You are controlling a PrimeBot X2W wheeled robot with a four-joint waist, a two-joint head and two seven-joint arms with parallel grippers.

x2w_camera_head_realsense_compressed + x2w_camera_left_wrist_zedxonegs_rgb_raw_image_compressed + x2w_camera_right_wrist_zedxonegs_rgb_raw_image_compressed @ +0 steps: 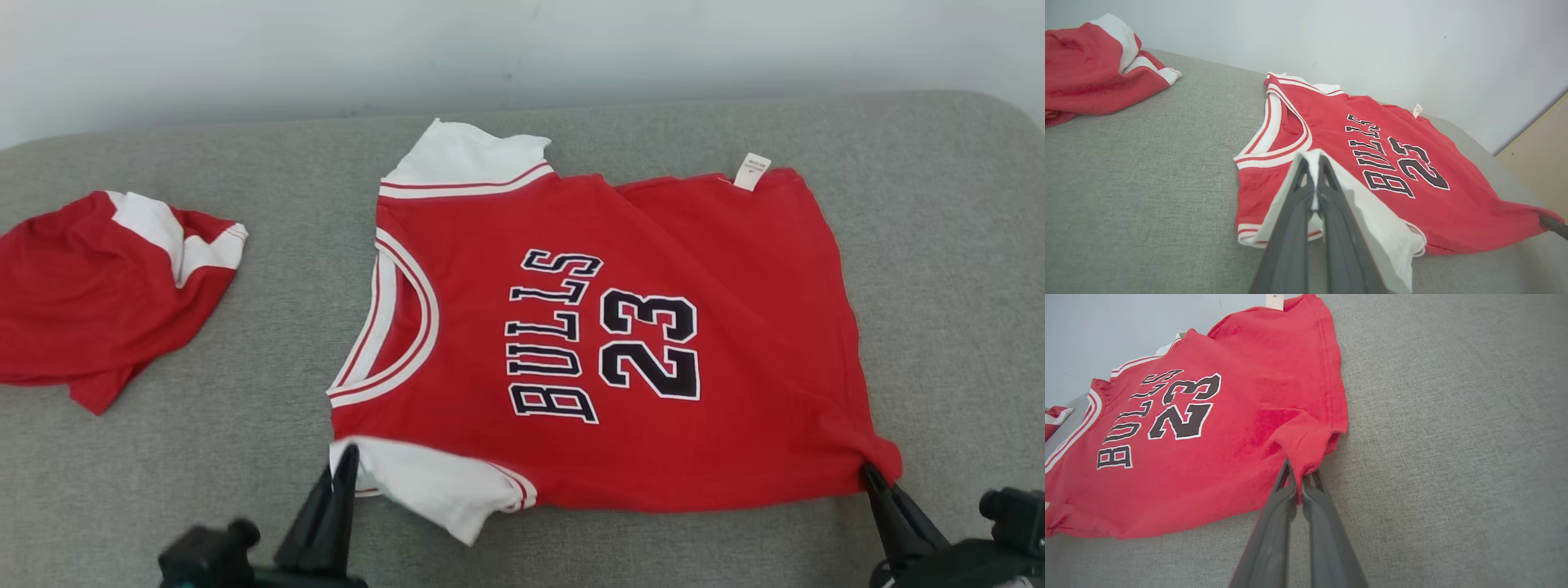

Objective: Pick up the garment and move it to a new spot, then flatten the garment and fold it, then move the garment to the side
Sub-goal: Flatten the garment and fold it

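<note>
Two red garments lie on a grey fabric surface (204,457) in front of a pale wall (490,49). The jersey (735,245) fills the middle of the head view, spread mostly flat and turned sideways. Its white-trimmed neckline (408,327) points toward the left of the frame and its hem toward the right. The black print reads "BULLS 23" (608,335), running bottom to top. A small white label (752,170) sticks out at the upper right edge of the cloth. One white sleeve (465,155) lies at the top centre and the other white sleeve (433,482) at the lower centre.

The left jaws are closed on that lower sleeve. In the left wrist view the two dark fingers (1290,228) pinch a fold of white cloth between their tips, and the rest drapes to their right. The right jaws are closed on the lower right hem corner (878,461). In the right wrist view the red fabric bunches into a small peak where the fingers (1274,531) meet it.

The second garment (90,302), red with white panels, sits crumpled at the left edge of the head view, well apart from the jersey.
</note>
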